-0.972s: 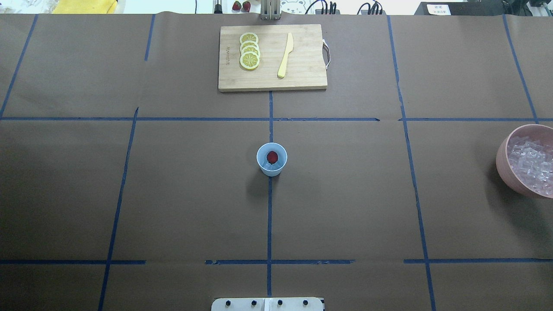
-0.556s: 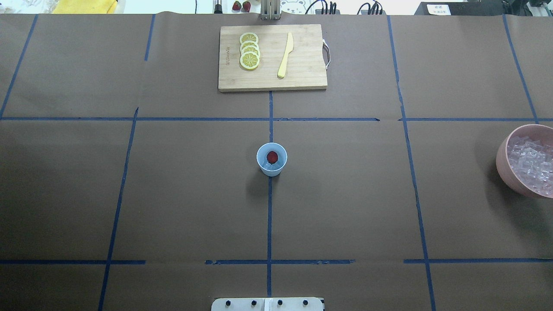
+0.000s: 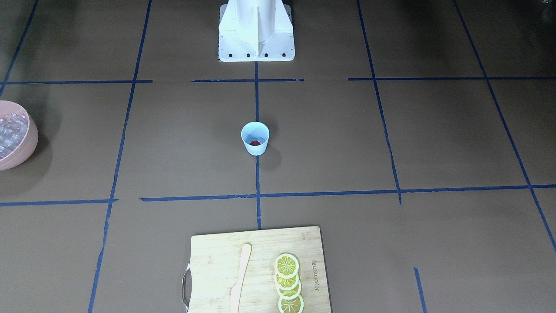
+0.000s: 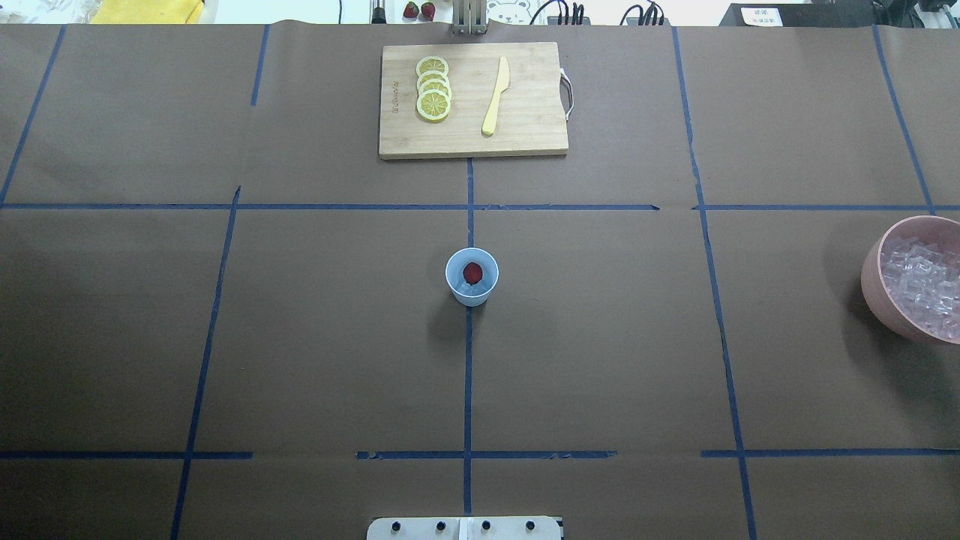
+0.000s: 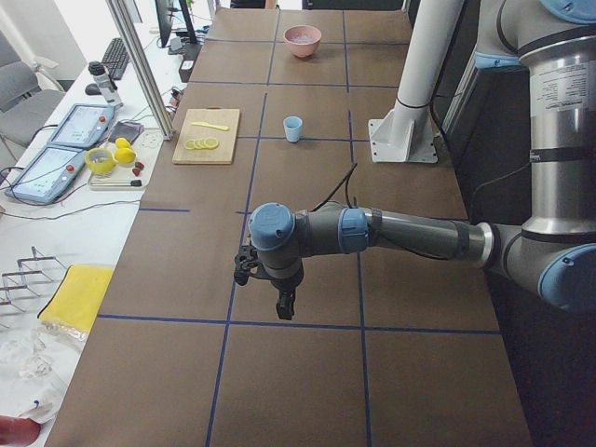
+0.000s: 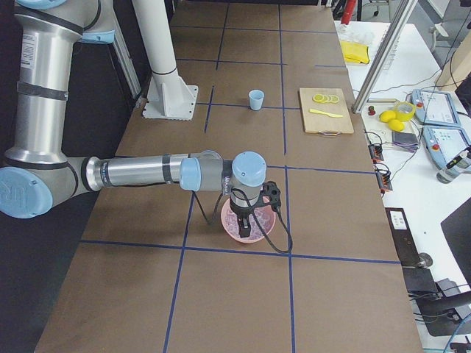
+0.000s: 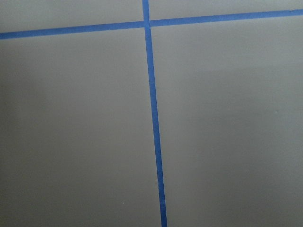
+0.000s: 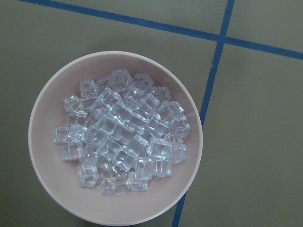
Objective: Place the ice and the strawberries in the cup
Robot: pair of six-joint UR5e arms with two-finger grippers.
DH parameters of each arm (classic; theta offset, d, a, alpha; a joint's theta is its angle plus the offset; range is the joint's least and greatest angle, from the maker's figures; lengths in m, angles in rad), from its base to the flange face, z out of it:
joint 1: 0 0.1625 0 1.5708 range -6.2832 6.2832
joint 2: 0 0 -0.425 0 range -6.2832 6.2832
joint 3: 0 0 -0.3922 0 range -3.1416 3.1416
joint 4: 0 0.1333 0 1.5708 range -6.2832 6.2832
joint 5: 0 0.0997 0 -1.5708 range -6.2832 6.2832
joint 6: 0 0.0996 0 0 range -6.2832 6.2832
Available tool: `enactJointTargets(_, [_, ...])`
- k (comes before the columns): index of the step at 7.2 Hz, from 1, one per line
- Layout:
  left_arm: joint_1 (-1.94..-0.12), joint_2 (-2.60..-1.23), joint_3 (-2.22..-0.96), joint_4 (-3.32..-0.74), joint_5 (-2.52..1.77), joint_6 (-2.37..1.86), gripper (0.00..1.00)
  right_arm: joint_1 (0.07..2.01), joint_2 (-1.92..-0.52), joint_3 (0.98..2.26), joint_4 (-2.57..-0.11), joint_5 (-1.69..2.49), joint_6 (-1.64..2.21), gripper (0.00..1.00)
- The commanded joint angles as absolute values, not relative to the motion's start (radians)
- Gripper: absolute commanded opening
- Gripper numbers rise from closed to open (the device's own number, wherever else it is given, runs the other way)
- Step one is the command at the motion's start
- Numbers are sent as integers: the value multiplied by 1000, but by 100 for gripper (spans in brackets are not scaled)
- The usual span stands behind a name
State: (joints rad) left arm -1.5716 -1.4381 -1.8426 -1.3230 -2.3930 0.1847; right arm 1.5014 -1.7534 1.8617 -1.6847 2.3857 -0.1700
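**In the Middle of the Table: A Cup With a Berry Inside**

From across the table, the blue cup [image 3: 255, 138] stood upright in the middle, on a blue tape line. The red strawberry [image 3: 255, 142] lay inside it. A pink bowl [image 3: 30, 140] of ice [image 3: 8, 132] sat far off at the edge. A wooden board [image 3: 213, 261] held lemon slices [image 3: 287, 282] and a yellow knife [image 3: 239, 278].

From above, the strawberry [image 4: 472, 272] showed inside the cup [image 4: 472, 276], with pale bits under it that looked like ice. The bowl [image 4: 870, 281] and its ice [image 4: 919, 289] were well apart from the cup.

From the left end, the left gripper [image 5: 285, 312] hung over bare table [image 5: 419, 372], far from the cup [image 5: 293, 128]. I could not tell if its fingers were wide or narrow.

From the right end, the right gripper [image 6: 246, 224] hung over the bowl [image 6: 268, 220], far from the cup [image 6: 256, 99]. I could not tell how its fingers stood either.

The left wrist camera saw only table [image 7: 71, 118] and crossing tape [image 7: 152, 118].

The right wrist camera looked straight down on the bowl [image 8: 47, 123], heaped with ice [image 8: 120, 137] cubes.
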Motion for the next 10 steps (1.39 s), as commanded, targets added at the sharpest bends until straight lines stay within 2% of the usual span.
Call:
enactJointTargets(1, [-1569,-1442,-1848,-1322,-2391,186,100,1502,-1750,1858,-1680,2378,-172,99])
enactJointTargets(10, [-1572,-1427,-1835,-1331,-2382,80,100,1502,-1749,1850,-1681,2376,-170,99])
